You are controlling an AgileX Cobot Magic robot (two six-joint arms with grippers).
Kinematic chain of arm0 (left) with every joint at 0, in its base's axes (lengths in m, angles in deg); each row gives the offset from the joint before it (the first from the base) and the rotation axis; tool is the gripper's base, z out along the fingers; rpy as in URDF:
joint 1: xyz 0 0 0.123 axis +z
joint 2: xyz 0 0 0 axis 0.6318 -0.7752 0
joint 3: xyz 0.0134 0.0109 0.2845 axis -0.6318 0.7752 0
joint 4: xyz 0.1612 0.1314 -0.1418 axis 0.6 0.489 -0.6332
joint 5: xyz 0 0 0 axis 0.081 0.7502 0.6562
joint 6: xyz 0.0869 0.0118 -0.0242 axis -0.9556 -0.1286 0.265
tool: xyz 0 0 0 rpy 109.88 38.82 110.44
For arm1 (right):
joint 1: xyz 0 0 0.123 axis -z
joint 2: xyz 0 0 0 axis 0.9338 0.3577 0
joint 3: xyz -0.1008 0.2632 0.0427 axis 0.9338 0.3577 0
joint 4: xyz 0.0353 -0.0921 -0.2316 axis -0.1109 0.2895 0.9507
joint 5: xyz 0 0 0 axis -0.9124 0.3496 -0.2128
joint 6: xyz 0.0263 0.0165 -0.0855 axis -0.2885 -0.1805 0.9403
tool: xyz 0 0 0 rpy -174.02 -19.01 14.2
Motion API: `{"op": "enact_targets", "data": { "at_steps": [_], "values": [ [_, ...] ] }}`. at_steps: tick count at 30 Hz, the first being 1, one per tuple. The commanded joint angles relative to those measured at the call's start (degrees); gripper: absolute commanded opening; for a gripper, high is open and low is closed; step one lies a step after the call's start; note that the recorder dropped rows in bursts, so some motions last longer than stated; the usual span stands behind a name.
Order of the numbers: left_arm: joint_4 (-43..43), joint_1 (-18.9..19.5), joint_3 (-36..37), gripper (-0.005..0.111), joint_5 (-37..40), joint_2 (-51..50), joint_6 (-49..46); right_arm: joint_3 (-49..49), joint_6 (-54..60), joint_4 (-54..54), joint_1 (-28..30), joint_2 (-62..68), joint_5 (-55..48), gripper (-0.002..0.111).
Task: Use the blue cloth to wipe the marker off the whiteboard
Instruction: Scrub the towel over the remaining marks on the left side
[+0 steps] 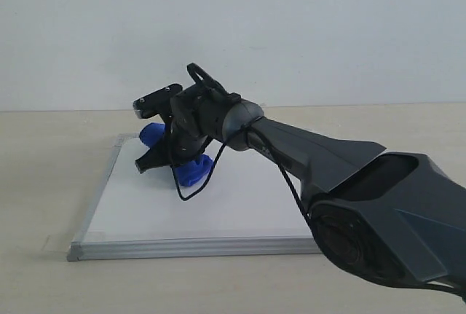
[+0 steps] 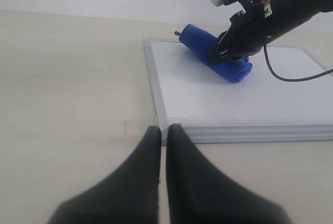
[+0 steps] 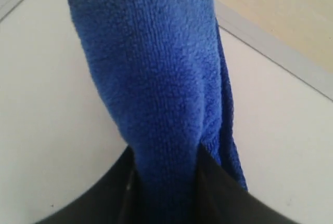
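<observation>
The whiteboard (image 1: 218, 205) lies flat on the table, silver frame all round. On its far left part rests the blue cloth (image 1: 194, 169), a plush roll, also seen as the blue cloth (image 2: 210, 52) and the blue cloth (image 3: 156, 78). My right gripper (image 1: 171, 155) reaches across from the right and is shut on the cloth; in the right wrist view the right gripper (image 3: 164, 156) pinches the roll between its fingers. My left gripper (image 2: 163, 133) hovers shut with nothing in it, just off the board's near left corner (image 2: 162, 122). No red marker line shows on the board.
A loose black cable (image 1: 196, 186) hangs from the right wrist above the board. The right arm's bulky black body (image 1: 378, 212) fills the near right. A pale wall (image 1: 233, 30) stands behind the beige table (image 1: 36, 183).
</observation>
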Motion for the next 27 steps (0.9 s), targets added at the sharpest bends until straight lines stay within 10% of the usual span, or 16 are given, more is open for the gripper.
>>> {"op": "enact_targets", "data": {
  "at_steps": [1,5,14,27],
  "values": [
    [0.3,-0.1,0.2,0.004,-0.3,0.1,0.4,1.1,11.7,-9.2,-2.2,1.9,-2.4,0.000],
    [0.3,-0.1,0.2,0.004,-0.3,0.1,0.4,1.1,26.0,-23.5,-5.2,1.8,-3.5,0.000],
    [0.3,-0.1,0.2,0.004,-0.3,0.1,0.4,1.1,-1.7,16.1,-0.9,1.2,-13.1,0.000],
    [0.3,-0.1,0.2,0.004,-0.3,0.1,0.4,1.1,20.8,-16.0,-4.8,-4.5,-24.4,0.000]
  ]
}}
